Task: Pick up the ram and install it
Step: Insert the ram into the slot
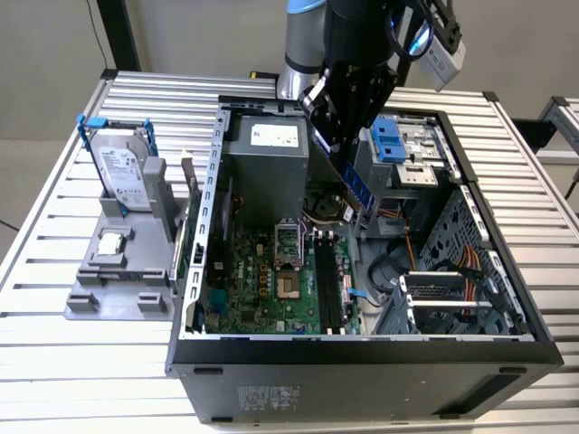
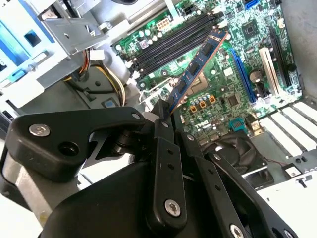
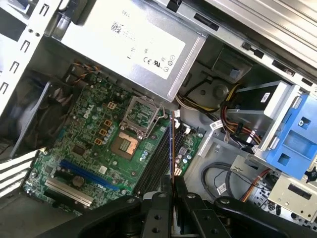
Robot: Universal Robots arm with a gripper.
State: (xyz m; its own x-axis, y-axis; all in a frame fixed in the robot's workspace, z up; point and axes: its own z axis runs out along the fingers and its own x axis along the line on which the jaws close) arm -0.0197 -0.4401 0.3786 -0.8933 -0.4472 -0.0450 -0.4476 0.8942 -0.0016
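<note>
My gripper (image 1: 338,146) is shut on the ram (image 1: 360,187), a thin dark blue stick with a row of chips. It hangs tilted inside the open computer case (image 1: 217,172), above the motherboard (image 1: 262,280). In the second wrist view the ram (image 2: 198,64) reaches out from the fingertips (image 2: 162,115) toward the black memory slots (image 2: 171,43). In the first wrist view I see the ram (image 3: 171,146) edge-on, running along above the memory slots (image 3: 157,166). The stick stays clear of the slots (image 1: 327,285), touching nothing.
A silver power supply (image 1: 267,158) fills the case's back. The open processor socket (image 1: 288,242) lies beside the slots. A blue drive bracket (image 1: 396,140) and cables (image 1: 425,244) sit on the exterior view's right. Outside the case, a grey holder (image 1: 113,289) carries a hard drive (image 1: 122,172) and a processor chip (image 1: 110,242).
</note>
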